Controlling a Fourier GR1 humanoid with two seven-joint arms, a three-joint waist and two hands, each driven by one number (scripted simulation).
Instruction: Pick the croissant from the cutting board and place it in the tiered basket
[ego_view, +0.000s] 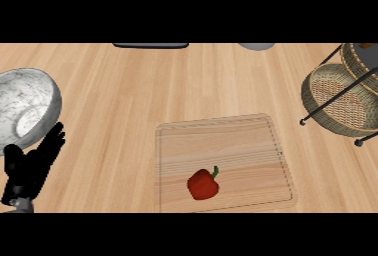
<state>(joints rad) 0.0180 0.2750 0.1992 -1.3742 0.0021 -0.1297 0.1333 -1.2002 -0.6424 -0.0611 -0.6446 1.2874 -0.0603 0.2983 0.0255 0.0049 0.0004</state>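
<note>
Broadly, the wooden counter (133, 90) fills the view, and on it, low and right of centre, lies the cutting board (221, 145), pale wood with a grooved rim. At the right edge stands the tiered basket (336, 105), woven wicker trays in a dark wire frame, seen tilted from above and partly cut off by the view's edge; it is well apart from the board. At the left edge sits a marbled grey bowl (26, 107), also partly out of view. Just below the bowl the left hand (29, 167) shows, black, fingers straight and pointing up, holding nothing and resting near the edge. The right hand is not in view at all.

Smallest is the thing on the board: a red bell pepper (203, 184) with a green stem, lying near the board's lower edge. A bit of the brown croissant can be seen in the basket's upper tray, so the pepper is not the task's object.

Judging from this, the croissant has already been picked and brought to the basket. The likeliest trouble would be any further reach: the only visible hand is on the far side from both pepper and basket, so crossing over could brush the bowl or push the board. The basket's wire frame could catch a hand on the way in.
</note>
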